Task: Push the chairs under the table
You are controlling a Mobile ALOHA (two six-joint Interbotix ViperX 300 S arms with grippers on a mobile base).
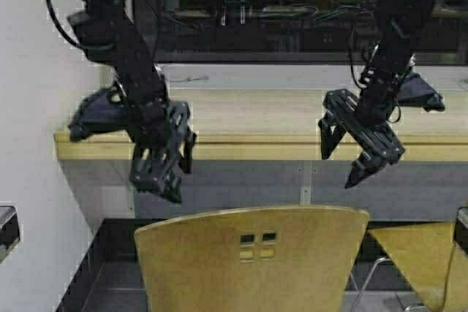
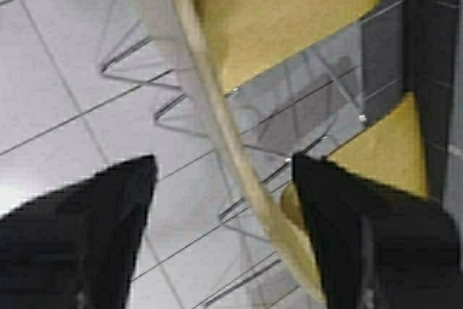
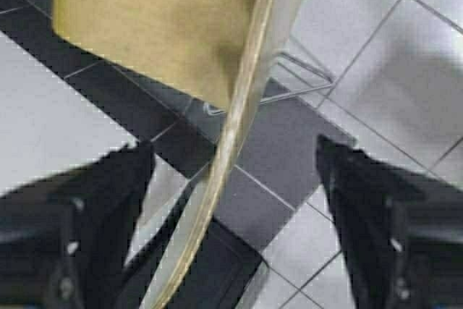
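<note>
Left gripper (image 1: 162,169): fingers spread, holding nothing, poised above left end of chair backrest (image 1: 252,257). Right gripper (image 1: 352,157): fingers spread, holding nothing, above right end of same backrest. Wrist views: backrest top edge (image 2: 217,117) between the fingers of each. Second chair (image 1: 420,257) at right. Table (image 1: 270,126) directly ahead, beyond chairs.

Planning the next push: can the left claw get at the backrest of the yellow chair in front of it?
Probably yes. The left claw hangs open just above the top edge of the chair, and its wrist view shows the backrest edge running between its fingers with nothing between.
</note>
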